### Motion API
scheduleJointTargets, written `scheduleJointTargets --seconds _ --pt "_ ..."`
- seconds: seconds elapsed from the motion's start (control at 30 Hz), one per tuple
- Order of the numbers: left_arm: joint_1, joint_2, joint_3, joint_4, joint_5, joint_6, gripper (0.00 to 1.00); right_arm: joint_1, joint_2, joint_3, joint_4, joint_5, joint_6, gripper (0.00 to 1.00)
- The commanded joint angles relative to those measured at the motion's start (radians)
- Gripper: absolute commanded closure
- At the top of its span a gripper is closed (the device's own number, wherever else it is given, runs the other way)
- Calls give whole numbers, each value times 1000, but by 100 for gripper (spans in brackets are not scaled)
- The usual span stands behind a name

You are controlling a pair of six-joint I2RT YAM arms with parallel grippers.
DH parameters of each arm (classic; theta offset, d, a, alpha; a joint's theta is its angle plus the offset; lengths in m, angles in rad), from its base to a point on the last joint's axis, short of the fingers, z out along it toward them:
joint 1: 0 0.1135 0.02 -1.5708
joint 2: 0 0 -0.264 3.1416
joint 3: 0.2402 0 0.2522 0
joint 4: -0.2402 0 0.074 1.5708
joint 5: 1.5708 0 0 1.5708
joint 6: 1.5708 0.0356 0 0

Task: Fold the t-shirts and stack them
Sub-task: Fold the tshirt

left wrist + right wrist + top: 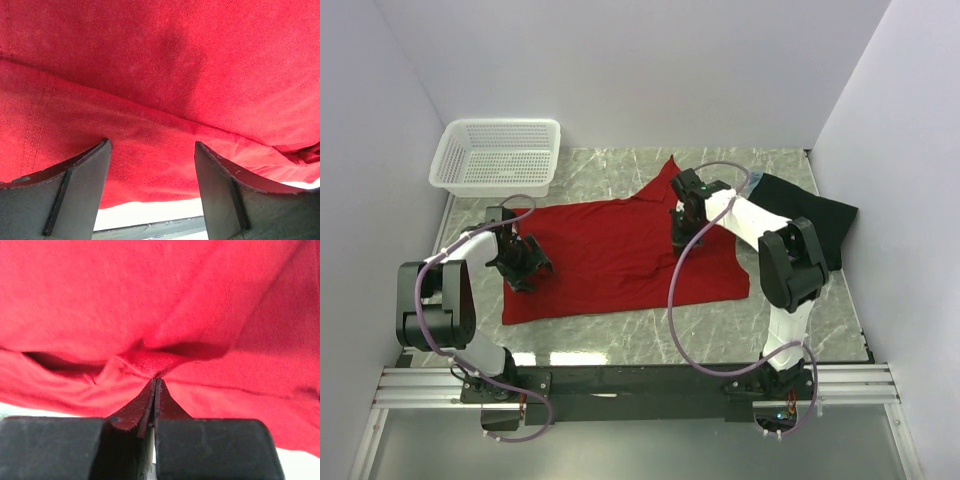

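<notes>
The red t-shirt (620, 255) lies spread on the marble table, with one part drawn up towards the back. My left gripper (520, 262) is at the shirt's left edge. In the left wrist view it (151, 145) is open, its fingers (85, 190) wide apart over the red cloth (165, 75). My right gripper (682, 235) is on the shirt's right part. In the right wrist view it (156, 381) is shut on a pinched fold of the red cloth (150, 362). The black t-shirt (815, 215) lies at the back right, with a light blue edge (757, 181) beside it.
A white mesh basket (500, 155) stands at the back left corner. White walls close in the table on the left, back and right. The right arm reaches across the black shirt's near side. A rail (640, 385) runs along the near edge.
</notes>
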Motion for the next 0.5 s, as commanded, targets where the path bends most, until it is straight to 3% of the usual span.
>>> scheduleJointTargets --seconds 0.0,0.3,0.47 --pt "1 34 12 10 -7 35 26 8 59 88 -24 5 -15 100" --pt "7 64 12 8 -13 45 26 16 148 232 -56 -35 -32 100" --pt "7 78 10 16 -8 40 26 16 143 231 -46 -43 -38 100"
